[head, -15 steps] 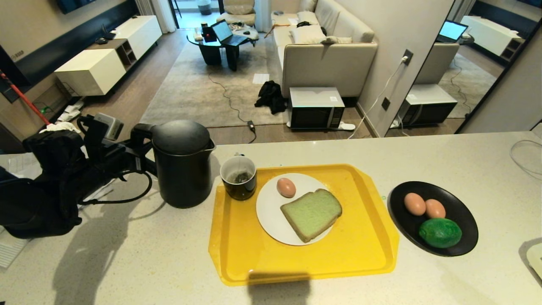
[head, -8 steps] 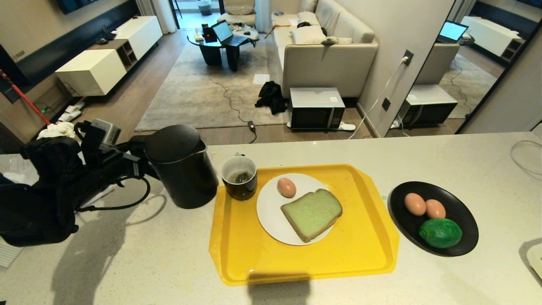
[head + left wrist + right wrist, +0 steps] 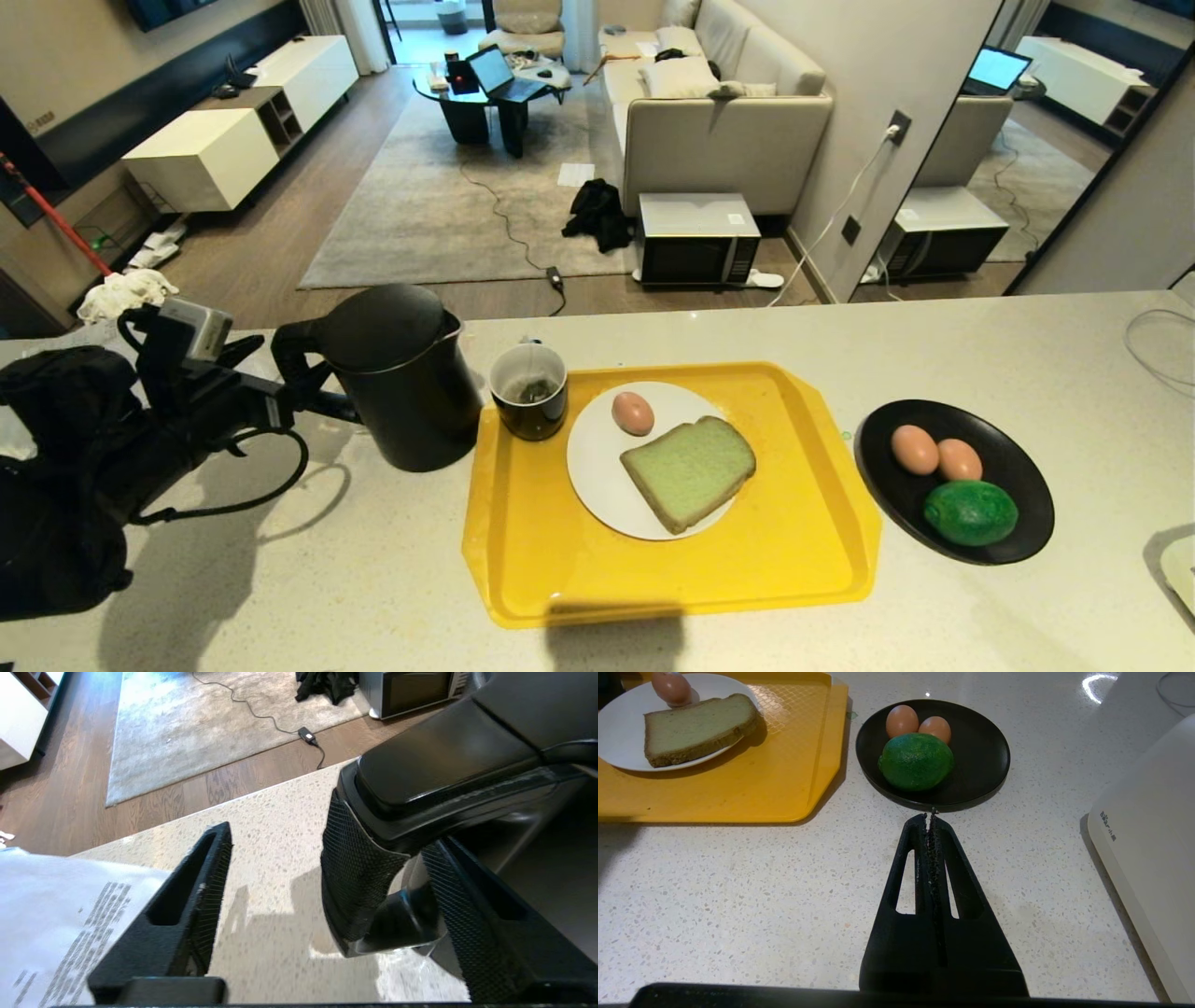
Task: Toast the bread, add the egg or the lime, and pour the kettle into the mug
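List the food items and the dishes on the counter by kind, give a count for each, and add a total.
Eggs: 3 (one on the white plate, two in the black dish)
Lime: 1
Bread: 1
White plate: 1
Black dish: 1
Mug: 1
Tray: 1
Kettle: 1
Total: 10

kettle (image 3: 406, 383) matte black, mug (image 3: 529, 404) glossy black outside. tray (image 3: 794, 551) yellow, plate (image 3: 597, 485) white. bread (image 3: 688, 471) – pale green crumb, brown crust. egg (image 3: 632, 413) pinkish-brown. dish (image 3: 1018, 467) black, lime (image 3: 971, 512) dark green. counter (image 3: 327, 579) off-white, fine grey speckle. left pincer (image 3: 322, 877) black – cross-hatch texture on pads (image 3: 212, 891).
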{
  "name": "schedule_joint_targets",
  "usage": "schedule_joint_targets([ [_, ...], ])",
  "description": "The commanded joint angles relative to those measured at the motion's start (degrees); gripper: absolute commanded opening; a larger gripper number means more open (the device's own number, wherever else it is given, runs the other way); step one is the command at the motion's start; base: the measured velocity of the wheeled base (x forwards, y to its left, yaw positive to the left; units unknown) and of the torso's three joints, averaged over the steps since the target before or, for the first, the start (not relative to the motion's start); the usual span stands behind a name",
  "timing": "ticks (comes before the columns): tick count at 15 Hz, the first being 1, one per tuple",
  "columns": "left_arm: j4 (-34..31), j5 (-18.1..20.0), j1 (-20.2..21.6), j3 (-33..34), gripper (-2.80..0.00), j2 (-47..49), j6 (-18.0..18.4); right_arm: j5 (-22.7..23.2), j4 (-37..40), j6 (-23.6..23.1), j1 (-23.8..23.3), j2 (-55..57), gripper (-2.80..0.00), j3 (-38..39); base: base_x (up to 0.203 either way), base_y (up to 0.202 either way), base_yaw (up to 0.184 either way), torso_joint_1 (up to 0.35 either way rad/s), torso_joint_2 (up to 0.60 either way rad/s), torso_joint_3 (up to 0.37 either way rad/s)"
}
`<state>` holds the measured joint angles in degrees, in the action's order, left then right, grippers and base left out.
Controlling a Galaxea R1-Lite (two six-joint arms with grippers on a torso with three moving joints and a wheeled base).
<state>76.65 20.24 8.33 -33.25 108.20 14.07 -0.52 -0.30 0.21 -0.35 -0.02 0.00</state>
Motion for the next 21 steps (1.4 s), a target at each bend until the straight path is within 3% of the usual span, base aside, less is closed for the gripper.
schedule_joint_targets([
  [1, 0.5, 0.1, 1.0, 1.5, 0.00, -2.3, 0.2, 0.0, 0.0, 0.0, 0.0, 0.0, -2.80, 0.0, 0.000, 0.000, 0.000, 0.000, 0.00, 0.000],
  [8, 0.5, 0.3, 1.8, 6.2, 0.00, -1.2, 2.0, 0.0, 0.0, 0.1, 0.0, 0.0, -2.80, 0.0, 0.000, 0.000, 0.000, 0.000, 0.00, 0.000],
  [14, 7.7, 0.4, 1.8, 11.8, 0.00, -1.0, 2.5, 0.0, 0.0, 0.1, 0.0, 0.0, -2.80, 0.0, 0.000, 0.000, 0.000, 0.000, 0.00, 0.000],
  [15, 9.2, 0.4, 1.8, 13.1, -2.80, -1.7, 2.5, 0.0, 0.0, 0.0, 0.0, 0.0, -2.80, 0.0, 0.000, 0.000, 0.000, 0.000, 0.00, 0.000],
  [21, 10.7, 0.7, 0.5, 17.6, -2.80, -12.0, 1.2, 0.0, 0.0, 0.1, 0.0, 0.0, -2.80, 0.0, 0.000, 0.000, 0.000, 0.000, 0.00, 0.000],
])
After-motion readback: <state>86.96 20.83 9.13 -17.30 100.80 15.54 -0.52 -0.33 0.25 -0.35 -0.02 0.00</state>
